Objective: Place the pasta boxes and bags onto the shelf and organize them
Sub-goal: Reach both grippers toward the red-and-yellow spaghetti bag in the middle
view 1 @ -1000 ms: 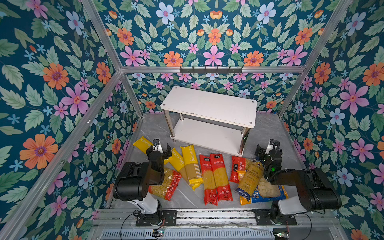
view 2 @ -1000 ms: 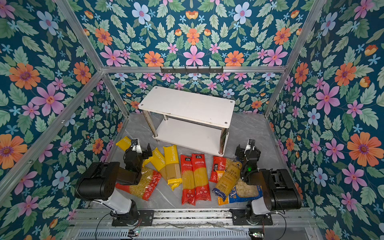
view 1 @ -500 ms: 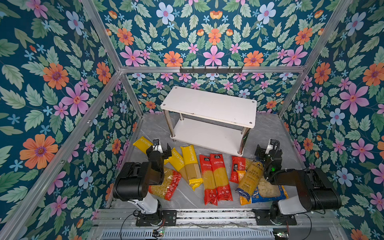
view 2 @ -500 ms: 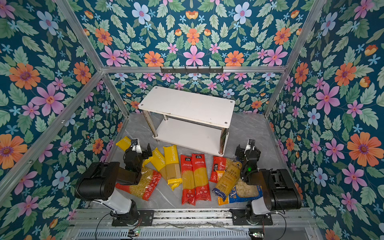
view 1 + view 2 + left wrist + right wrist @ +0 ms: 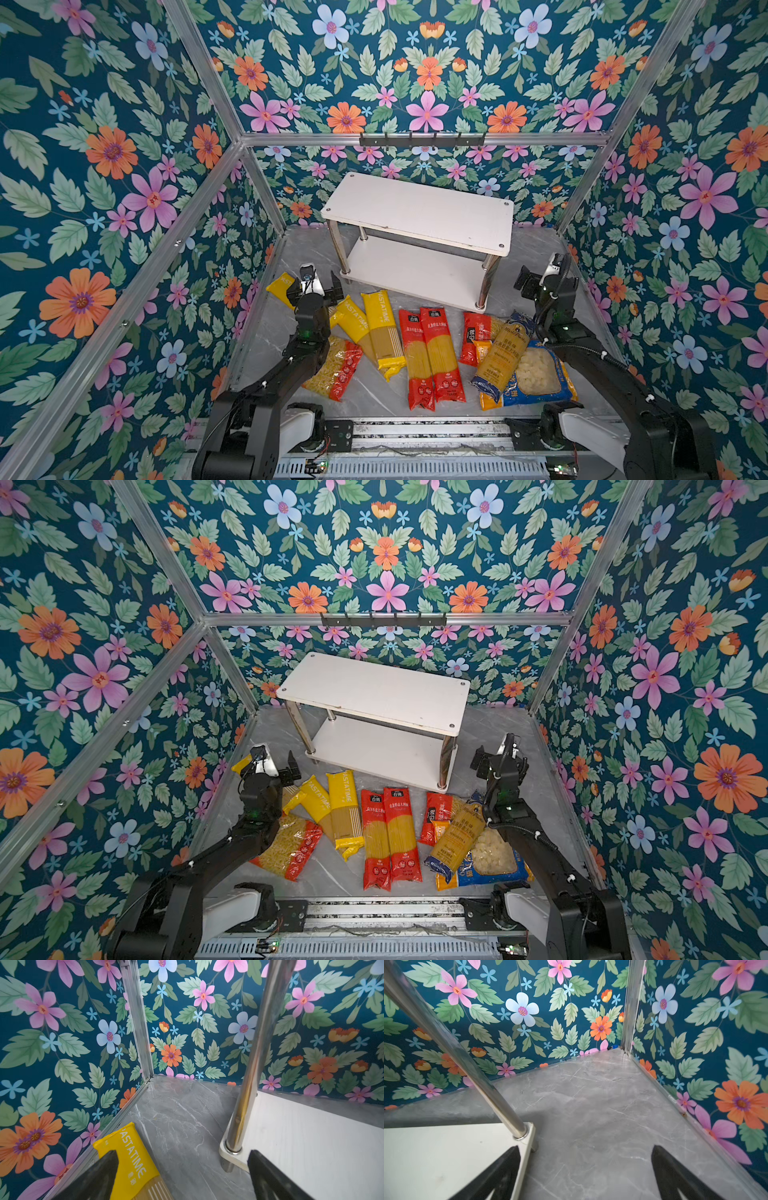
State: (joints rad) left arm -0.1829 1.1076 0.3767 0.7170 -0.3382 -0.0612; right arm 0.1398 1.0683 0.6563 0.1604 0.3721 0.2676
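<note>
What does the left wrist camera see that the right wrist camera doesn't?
Left wrist only: a yellow pasta pack on the floor, by the open left hand. Right wrist only: the open right hand over bare floor. Both: a chrome leg on the shelf's lower board, and flowered walls.

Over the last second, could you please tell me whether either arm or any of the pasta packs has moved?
Both arms have moved up, but the pasta packs haven't moved. The left gripper and the right gripper stay open and empty near the front corners of the shelf. The pasta packs all still lie on the table in front of it, and both shelf tiers remain bare.
</note>
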